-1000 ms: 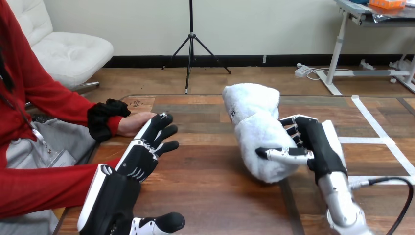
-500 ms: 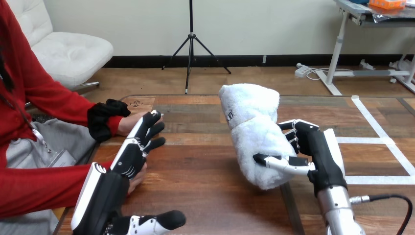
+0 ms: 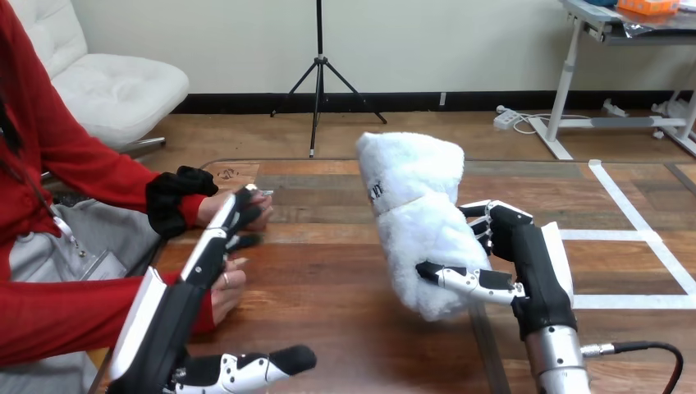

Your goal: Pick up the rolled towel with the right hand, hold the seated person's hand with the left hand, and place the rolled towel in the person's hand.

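Towel [image 3: 414,215] shifted left, seemingly lifted, in right hand [image 3: 531,261].

This looks like a robotics lab or test room, not a home. The wooden table [image 3: 345,328] has strips of white tape [image 3: 632,234] laid in straight lines just to the right of the right hand [image 3: 525,263], marking off areas on its top. Well beyond both hands, a black tripod [image 3: 319,74] stands alone on the bare wood floor [image 3: 246,135]. Beyond the right hand and further right, a white-framed desk [image 3: 574,90] has a power strip [image 3: 506,119] lying on the floor near its foot. Beyond the left hand [image 3: 205,254], a white padded chair [image 3: 115,86] stands by a plain wall [image 3: 451,41]. A person [image 3: 49,164] sits at the table's side, next to the left hand.
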